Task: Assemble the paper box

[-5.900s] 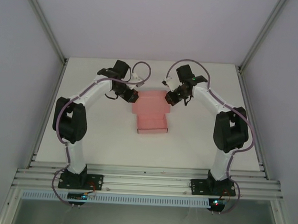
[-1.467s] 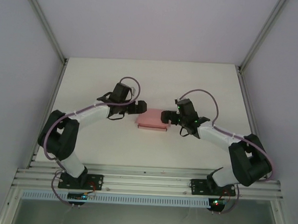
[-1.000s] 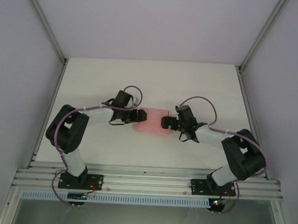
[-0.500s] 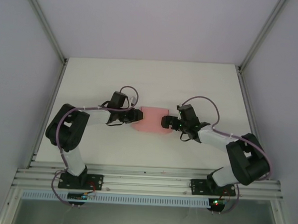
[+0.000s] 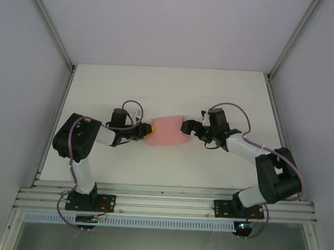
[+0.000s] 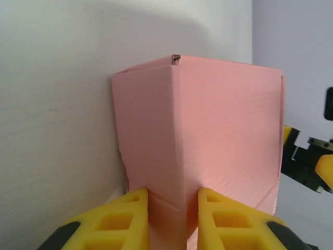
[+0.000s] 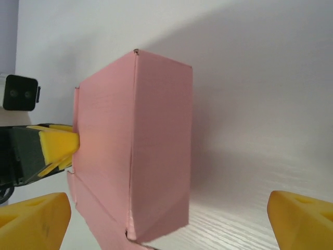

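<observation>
On the white table (image 5: pixel 113 88), one left gripper (image 5: pixel 150 129) pinches the left end of the single pale pink thin-card paper box (image 5: pixel 168 130), its two yellow fingers (image 6: pixel 136 221) closed narrowly onto a corner fold. The paper box lies between both grippers. At its right end, one right gripper (image 5: pixel 187 128) gapes fully, holding nothing.

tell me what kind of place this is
Probably a robotics lab test cell: a white table boxed in by plain pale walls and aluminium frame rails, with a left arm and right arm bolted at its near edge, around a pink paper box.
</observation>
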`<state>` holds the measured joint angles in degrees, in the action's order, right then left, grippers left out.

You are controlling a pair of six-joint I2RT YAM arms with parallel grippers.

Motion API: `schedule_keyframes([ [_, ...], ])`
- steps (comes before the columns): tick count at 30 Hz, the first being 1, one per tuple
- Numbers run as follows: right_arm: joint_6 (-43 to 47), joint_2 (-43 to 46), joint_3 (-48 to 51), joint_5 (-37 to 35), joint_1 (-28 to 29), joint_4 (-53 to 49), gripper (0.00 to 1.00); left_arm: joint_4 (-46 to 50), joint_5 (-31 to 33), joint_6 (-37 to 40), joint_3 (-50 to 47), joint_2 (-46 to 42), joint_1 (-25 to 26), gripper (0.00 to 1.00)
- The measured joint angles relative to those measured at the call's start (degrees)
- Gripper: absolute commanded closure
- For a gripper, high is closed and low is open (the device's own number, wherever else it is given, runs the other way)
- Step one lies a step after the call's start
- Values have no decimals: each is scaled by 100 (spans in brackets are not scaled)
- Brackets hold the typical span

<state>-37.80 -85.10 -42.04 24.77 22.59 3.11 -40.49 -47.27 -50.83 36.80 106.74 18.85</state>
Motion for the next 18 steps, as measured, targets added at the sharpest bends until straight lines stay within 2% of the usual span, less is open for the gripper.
schedule_keyframes([
  [5,-289,-678,-260,750,-22,197,4,-350,-164,-140,-66,96,-15,79],
  [10,-778,-1187,-282,1294,-28,769,18,-431,-205,-133,-66,98,-48,78],
  [18,-1464,-1248,-229,1812,-98,1801,43,-431,-205,-114,-66,98,-61,74],
])
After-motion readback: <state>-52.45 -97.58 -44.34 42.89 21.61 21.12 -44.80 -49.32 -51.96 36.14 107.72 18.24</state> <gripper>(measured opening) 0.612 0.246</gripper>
